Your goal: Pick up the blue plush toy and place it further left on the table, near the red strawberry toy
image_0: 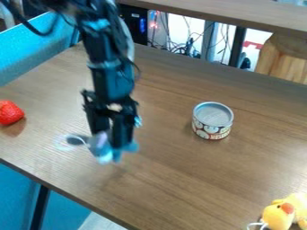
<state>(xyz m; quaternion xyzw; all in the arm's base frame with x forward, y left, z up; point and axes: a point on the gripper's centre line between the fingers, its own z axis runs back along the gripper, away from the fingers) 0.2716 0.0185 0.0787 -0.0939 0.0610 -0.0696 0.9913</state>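
A yellow duck toy (278,217) lies nearest the camera, cut off by the view's lower right corner. The gripper (112,142), left of centre, is closed around a blue-and-white thing (104,155), too blurred to identify. A red strawberry (9,113) is cut off at the left edge. Tabletop (180,179) stretches between the gripper and an upright can (212,123), well apart from the table's front edge.
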